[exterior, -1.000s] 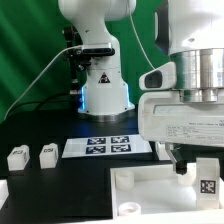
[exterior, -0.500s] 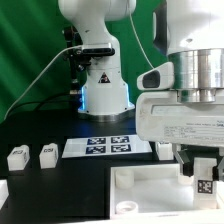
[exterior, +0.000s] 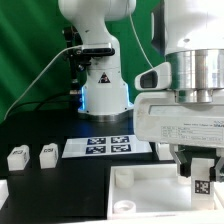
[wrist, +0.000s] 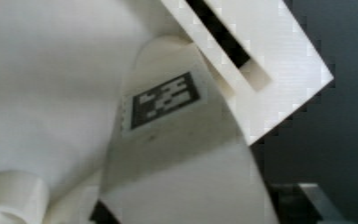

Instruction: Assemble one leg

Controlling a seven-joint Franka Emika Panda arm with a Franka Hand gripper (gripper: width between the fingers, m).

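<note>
Now my gripper (exterior: pixel 203 172) is clamped on the leg (exterior: pixel 204 184), holding it over the white panel (exterior: pixel 150 190) at the exterior view's right; two more legs (exterior: pixel 18 156) sit on the counter (exterior: pixel 60 180).

A warning triangle sign marks the robot base (exterior: pixel 104 85).

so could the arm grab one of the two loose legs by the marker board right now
Probably not yet: its jaws look shut on a leg over the panel. The loose legs stand uncovered beside the marker board, so the way looks free once it lets go.
</note>
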